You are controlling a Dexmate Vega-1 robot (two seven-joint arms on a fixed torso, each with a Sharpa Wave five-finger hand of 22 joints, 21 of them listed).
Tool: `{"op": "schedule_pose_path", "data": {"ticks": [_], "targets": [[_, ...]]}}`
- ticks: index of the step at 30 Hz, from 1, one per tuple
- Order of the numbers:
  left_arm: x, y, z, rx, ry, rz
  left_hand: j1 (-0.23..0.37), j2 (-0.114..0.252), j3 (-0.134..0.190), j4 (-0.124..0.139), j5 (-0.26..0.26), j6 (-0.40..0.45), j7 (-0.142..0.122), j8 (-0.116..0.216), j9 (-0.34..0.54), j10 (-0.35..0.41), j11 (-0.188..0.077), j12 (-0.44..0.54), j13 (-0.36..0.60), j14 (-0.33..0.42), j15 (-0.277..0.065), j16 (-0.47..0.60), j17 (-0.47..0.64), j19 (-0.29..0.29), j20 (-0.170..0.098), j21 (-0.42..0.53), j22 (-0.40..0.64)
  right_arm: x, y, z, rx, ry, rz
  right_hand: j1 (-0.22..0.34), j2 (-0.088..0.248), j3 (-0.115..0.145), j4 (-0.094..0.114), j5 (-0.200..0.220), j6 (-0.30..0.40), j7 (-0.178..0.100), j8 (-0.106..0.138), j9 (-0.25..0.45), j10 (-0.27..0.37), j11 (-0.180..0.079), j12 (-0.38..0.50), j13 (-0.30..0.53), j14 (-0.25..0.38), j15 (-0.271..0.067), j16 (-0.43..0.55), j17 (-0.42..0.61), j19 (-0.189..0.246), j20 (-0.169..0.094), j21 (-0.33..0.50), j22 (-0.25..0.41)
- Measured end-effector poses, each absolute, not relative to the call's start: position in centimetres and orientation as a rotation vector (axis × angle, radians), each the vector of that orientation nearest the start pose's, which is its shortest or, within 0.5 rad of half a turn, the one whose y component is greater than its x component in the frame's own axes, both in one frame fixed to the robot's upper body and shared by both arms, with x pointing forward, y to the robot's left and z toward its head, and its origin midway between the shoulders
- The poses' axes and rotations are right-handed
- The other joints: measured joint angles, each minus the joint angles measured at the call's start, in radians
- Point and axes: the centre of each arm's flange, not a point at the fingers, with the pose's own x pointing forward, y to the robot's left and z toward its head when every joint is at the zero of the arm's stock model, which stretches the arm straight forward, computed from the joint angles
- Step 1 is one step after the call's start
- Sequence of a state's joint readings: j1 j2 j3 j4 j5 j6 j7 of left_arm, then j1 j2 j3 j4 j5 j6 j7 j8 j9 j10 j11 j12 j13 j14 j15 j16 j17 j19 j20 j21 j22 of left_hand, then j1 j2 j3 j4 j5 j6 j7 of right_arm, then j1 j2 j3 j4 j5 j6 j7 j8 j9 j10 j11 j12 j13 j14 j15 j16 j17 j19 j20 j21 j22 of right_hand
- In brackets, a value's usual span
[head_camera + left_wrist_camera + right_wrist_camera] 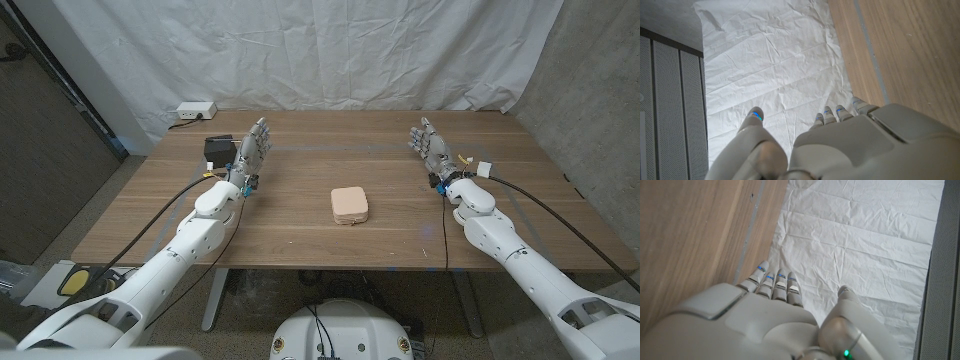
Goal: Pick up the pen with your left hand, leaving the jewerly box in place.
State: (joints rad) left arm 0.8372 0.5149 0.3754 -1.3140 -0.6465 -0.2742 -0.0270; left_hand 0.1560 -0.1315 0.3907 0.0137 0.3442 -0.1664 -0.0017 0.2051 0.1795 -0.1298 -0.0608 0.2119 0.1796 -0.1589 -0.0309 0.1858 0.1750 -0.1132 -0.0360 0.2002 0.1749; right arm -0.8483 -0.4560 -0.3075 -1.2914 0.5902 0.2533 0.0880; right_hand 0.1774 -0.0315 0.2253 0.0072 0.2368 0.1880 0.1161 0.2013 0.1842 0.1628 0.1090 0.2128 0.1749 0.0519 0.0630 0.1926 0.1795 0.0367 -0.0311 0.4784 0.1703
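Nothing is done yet — the left hand [250, 152] is hovering spread and empty, as is the right hand [430, 145]. The jewelry box [350, 205] is sitting mid-table between them — I cannot make out the pen.

Counted on the table

One pink jewelry box [350, 205], one black box [219, 150], one white power strip [195, 111], two robot hands.
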Motion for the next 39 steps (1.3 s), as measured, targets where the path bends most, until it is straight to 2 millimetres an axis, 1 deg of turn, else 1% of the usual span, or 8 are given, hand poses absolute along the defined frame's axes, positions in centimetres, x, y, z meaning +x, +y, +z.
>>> {"op": "schedule_pose_path", "data": {"ticks": [13, 16, 19, 24, 29, 31, 38, 39], "targets": [[64.8, 28.2, -1.7, -0.019, -0.601, -0.217, 0.015, 0.015, 0.000, 0.000, 0.004, 0.011, 0.003, 0.006, 0.000, 0.013, 0.005, 0.007, 0.000, 0.013, 0.002, 0.000, 0.000, 0.000, 0.000, 0.000, 0.000, 65.3, -27.5, -2.3, 0.027, -0.599, 0.255, 0.000, 0.000, 0.000, 0.000, 0.000, 0.004, -0.004, 0.000, 0.000, 0.004, -0.003, 0.000, 0.000, 0.000, 0.000, 0.000, 0.000, 0.000, 0.000, 0.000, 0.000], [64.6, 28.1, -1.5, -0.014, -0.605, -0.219, 0.018, 0.019, 0.000, 0.000, 0.004, 0.019, 0.000, 0.006, 0.000, 0.013, 0.005, 0.007, 0.000, 0.013, 0.002, 0.000, 0.000, 0.000, 0.000, 0.000, 0.000, 65.1, -27.7, -2.2, 0.023, -0.604, 0.247, 0.000, 0.000, 0.000, 0.000, 0.000, 0.005, -0.005, 0.000, 0.000, 0.004, -0.003, 0.000, 0.003, 0.000, 0.000, 0.000, 0.000, 0.004, -0.003, 0.000, 0.000], [64.5, 28.0, -1.3, -0.010, -0.610, -0.219, 0.018, 0.019, 0.003, -0.003, 0.004, 0.022, 0.004, 0.006, 0.000, 0.015, 0.003, 0.007, 0.000, 0.013, 0.002, 0.000, 0.000, 0.000, 0.000, 0.000, 0.000, 64.8, -28.5, -1.9, 0.059, -0.621, 0.219, 0.000, 0.000, 0.000, 0.000, 0.000, 0.005, -0.005, 0.000, 0.000, 0.004, -0.004, 0.000, 0.005, 0.004, 0.004, 0.000, 0.000, 0.005, -0.005, 0.000, 0.001], [64.1, 28.0, -1.0, -0.007, -0.619, -0.221, 0.028, 0.028, 0.005, -0.005, 0.008, 0.022, 0.004, 0.006, 0.000, 0.018, 0.000, 0.007, 0.000, 0.018, 0.008, 0.000, 0.000, 0.000, 0.000, 0.000, 0.000, 64.6, -28.7, -2.1, 0.045, -0.615, 0.216, 0.000, 0.000, 0.000, 0.000, 0.000, 0.005, -0.005, 0.000, 0.000, 0.003, -0.004, 0.000, 0.005, 0.005, 0.005, 0.000, 0.000, 0.005, -0.005, -0.001, 0.005], [63.8, 28.2, -0.9, -0.007, -0.622, -0.220, 0.032, 0.032, 0.005, -0.006, 0.008, 0.026, 0.000, 0.006, 0.000, 0.024, 0.005, 0.007, 0.000, 0.019, 0.008, 0.000, 0.000, 0.000, 0.000, 0.000, 0.000, 64.4, -29.1, -2.2, 0.058, -0.619, 0.205, 0.004, 0.004, 0.000, 0.000, 0.000, 0.005, -0.005, 0.000, 0.000, 0.004, -0.003, 0.000, 0.005, 0.005, 0.005, 0.000, 0.000, 0.005, -0.005, -0.006, 0.005], [63.6, 28.3, -0.8, -0.008, -0.626, -0.217, 0.032, 0.032, 0.005, -0.006, 0.008, 0.031, 0.005, 0.006, 0.000, 0.024, 0.005, 0.007, 0.000, 0.018, 0.008, 0.000, 0.000, 0.000, 0.000, 0.000, 0.000, 64.4, -29.1, -2.3, 0.049, -0.615, 0.208, 0.004, 0.004, 0.000, 0.000, 0.000, 0.005, -0.005, 0.000, 0.000, 0.009, 0.002, 0.000, 0.005, 0.005, 0.005, 0.000, 0.000, 0.005, -0.005, -0.006, 0.005], [63.1, 28.6, -0.7, -0.006, -0.632, -0.213, 0.045, 0.037, 0.010, -0.010, 0.008, 0.035, 0.002, 0.006, 0.000, 0.024, 0.005, 0.007, 0.000, 0.018, 0.008, 0.000, 0.000, 0.000, 0.000, 0.000, 0.000, 64.3, -29.2, -2.5, 0.049, -0.613, 0.209, 0.010, 0.011, 0.000, 0.000, 0.000, 0.005, -0.005, 0.000, 0.000, 0.013, -0.002, 0.000, 0.004, 0.005, 0.005, 0.000, 0.000, 0.005, -0.005, -0.006, 0.005], [63.0, 28.7, -0.7, -0.006, -0.634, -0.209, 0.047, 0.040, 0.010, -0.010, 0.008, 0.040, 0.007, 0.006, 0.000, 0.024, 0.005, 0.007, 0.000, 0.018, 0.008, 0.000, 0.000, 0.000, 0.000, 0.000, 0.000, 64.3, -29.2, -2.5, 0.053, -0.614, 0.207, 0.010, 0.011, 0.000, 0.000, 0.000, 0.005, -0.005, 0.000, 0.000, 0.013, -0.002, 0.000, 0.004, 0.005, 0.005, 0.000, 0.000, 0.005, -0.005, -0.006, 0.005]]}}
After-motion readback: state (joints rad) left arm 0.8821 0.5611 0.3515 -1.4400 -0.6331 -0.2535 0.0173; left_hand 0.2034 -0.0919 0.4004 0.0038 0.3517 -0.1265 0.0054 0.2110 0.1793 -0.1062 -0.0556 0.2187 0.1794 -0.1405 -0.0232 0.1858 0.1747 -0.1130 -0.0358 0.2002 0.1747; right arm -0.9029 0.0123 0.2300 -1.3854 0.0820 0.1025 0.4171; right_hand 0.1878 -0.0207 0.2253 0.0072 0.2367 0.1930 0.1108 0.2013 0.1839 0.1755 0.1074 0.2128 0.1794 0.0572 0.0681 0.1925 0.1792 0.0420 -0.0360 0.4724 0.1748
